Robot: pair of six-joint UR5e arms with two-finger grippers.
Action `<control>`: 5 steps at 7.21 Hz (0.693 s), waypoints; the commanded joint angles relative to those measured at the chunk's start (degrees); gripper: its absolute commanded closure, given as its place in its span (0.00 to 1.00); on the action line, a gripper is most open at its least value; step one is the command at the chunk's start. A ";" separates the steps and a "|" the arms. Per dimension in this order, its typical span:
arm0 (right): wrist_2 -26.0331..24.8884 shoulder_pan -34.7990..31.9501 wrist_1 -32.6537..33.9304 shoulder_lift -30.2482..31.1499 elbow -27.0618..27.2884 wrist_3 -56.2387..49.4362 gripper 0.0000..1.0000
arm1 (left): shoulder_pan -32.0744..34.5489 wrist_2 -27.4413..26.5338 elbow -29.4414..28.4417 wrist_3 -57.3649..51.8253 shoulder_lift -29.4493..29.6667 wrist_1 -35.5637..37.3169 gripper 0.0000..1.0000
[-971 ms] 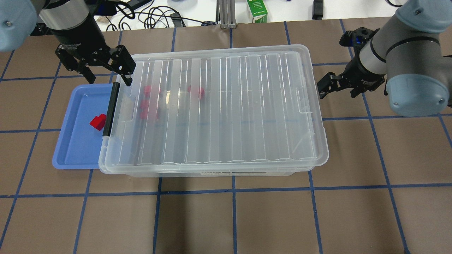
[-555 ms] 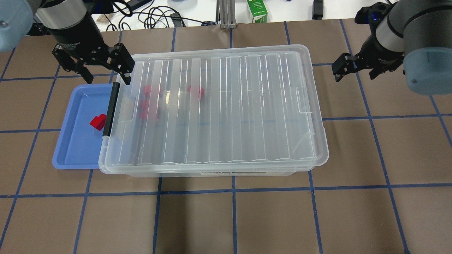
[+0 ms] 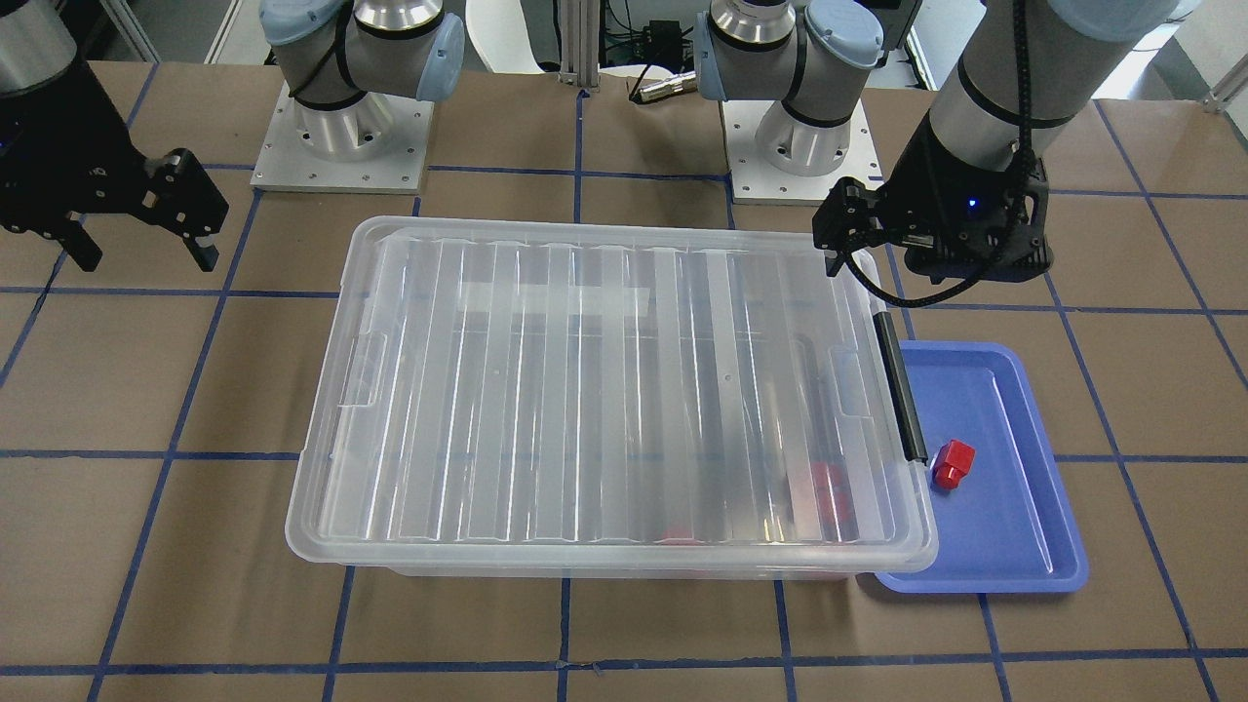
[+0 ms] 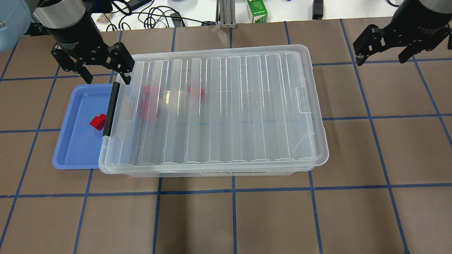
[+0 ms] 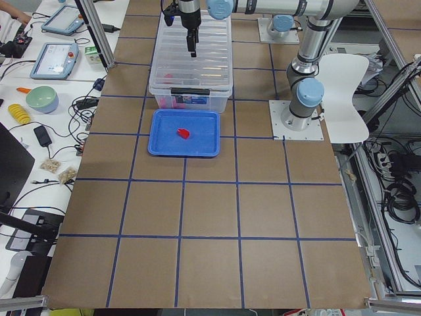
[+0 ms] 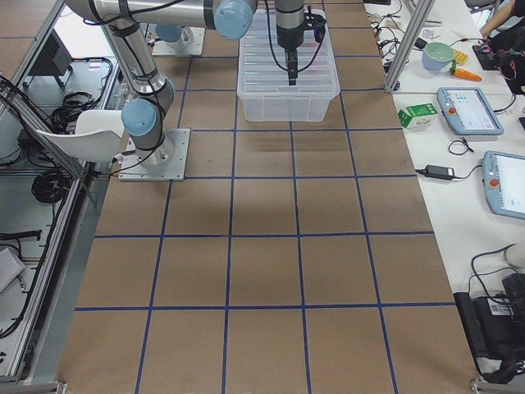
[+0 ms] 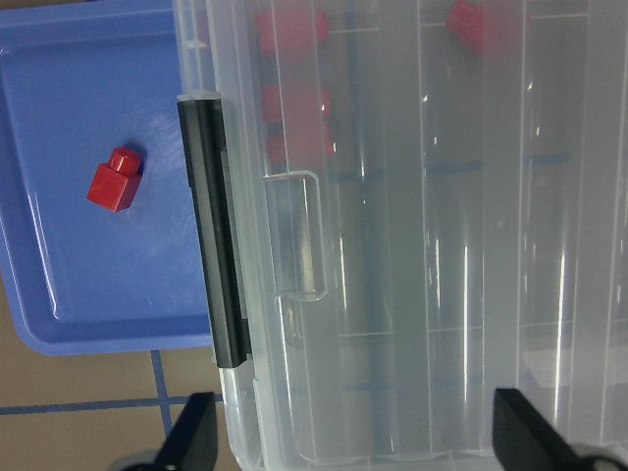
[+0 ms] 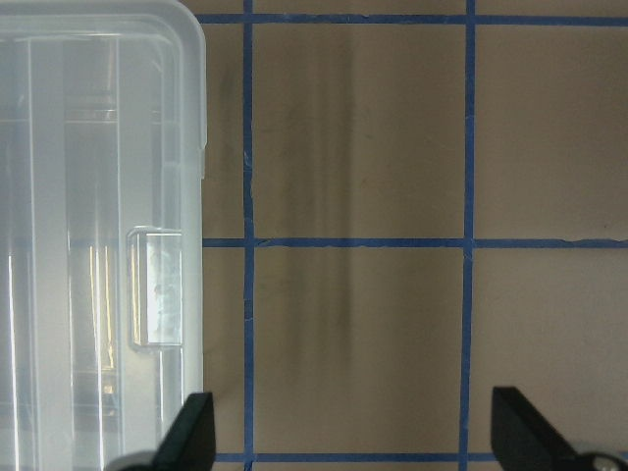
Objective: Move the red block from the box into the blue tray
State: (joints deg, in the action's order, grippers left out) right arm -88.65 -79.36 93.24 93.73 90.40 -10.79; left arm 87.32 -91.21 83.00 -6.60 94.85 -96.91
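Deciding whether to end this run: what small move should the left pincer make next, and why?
Probably lift the left pincer clear: it is open and empty, a red block lies in the blue tray, and the box is closed.

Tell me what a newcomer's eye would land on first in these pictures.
The big clear box, lid on, fills the table's middle, with several red pieces showing dimly through it near its black-latch end. Right beside that end lies the blue tray with one bright red block in it. The left pincer hangs open over that end; the right pincer hangs open beyond the other end.
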 commanded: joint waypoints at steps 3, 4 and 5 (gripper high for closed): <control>0.49 -9.48 -0.17 -1.60 -0.22 15.70 0.00 | -0.04 -0.72 0.05 0.01 -0.89 -0.38 0.00; 0.58 -9.59 1.58 -2.23 -0.31 15.62 0.00 | -0.31 -0.81 0.14 0.01 -1.59 -0.99 0.00; 0.23 -9.59 1.51 -2.15 -0.31 15.19 0.00 | -0.48 -0.11 0.31 0.10 -1.86 -1.26 0.00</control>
State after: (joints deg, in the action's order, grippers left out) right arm -88.18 -88.45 94.16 91.93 90.16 4.42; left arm 87.06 -91.76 83.16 -6.57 93.50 -97.73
